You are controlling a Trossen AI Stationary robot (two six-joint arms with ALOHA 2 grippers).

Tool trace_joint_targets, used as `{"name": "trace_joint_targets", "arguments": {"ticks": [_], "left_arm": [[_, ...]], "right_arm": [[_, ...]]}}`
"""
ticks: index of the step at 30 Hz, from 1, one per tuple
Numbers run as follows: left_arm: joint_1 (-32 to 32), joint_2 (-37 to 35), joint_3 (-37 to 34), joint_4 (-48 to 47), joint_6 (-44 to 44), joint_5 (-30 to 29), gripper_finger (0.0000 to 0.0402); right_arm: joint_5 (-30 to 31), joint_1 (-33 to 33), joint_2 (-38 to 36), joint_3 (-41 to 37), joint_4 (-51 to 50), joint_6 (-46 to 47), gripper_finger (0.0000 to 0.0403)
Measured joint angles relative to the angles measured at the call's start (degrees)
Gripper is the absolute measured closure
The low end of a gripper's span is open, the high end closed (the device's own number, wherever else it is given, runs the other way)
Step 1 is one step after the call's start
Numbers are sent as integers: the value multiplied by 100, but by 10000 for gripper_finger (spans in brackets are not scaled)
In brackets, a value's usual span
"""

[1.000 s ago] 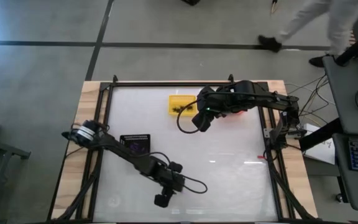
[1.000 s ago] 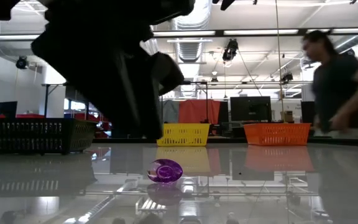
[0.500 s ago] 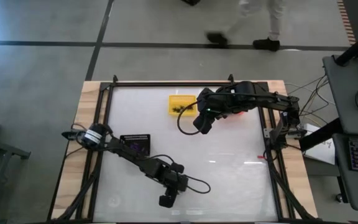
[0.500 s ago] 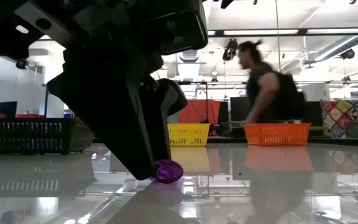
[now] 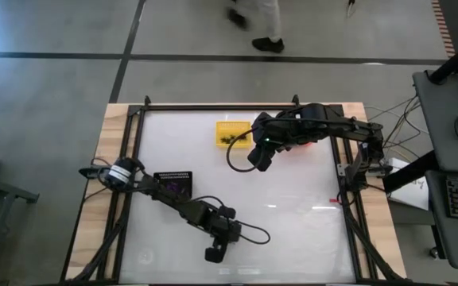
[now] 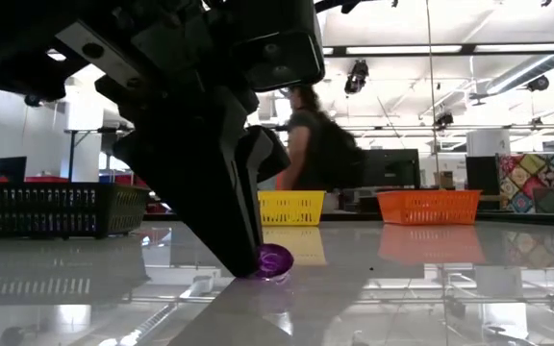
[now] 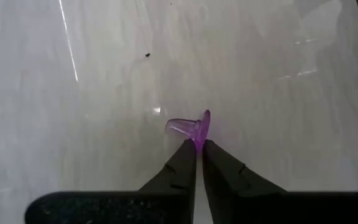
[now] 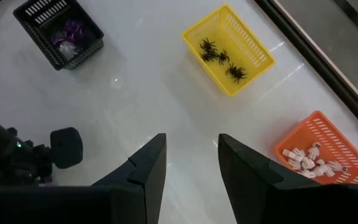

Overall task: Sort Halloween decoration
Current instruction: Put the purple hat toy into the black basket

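Since a second ago, left gripper (image 7: 197,148) has dropped and clamped the purple trinket (image 7: 191,126) near the table's (image 5: 293,230) front edge. Right gripper (image 8: 191,163) hangs apart near the back.

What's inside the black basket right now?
The black basket holds a few purple trinkets and something pale beside them, seen from the right wrist view. Its walls hide part of the floor, so the count is unclear. The left gripper pinches another purple trinket.

Purple trinket (image 6: 273,260) partly hidden behind left pincer (image 6: 248,271); person (image 6: 315,144) behind blurred; orange basket (image 8: 319,152) fully in view.
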Motion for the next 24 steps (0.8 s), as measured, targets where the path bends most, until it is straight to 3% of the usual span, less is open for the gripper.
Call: {"name": "trace_joint_targets", "arguments": {"ticks": [6,13,24], "left_arm": [[79,-279,-45,-492,-9,156,400],[329,-1255,-266,-1019,7,294,401],[972,-3537,-2302,-1803,-590,-247,401]], "right_arm": [[0,0,-16,0,0,-19,266],[2,2,-199,0,-2,-116,266],[51,68,-539,0,0,-130,266]]}}
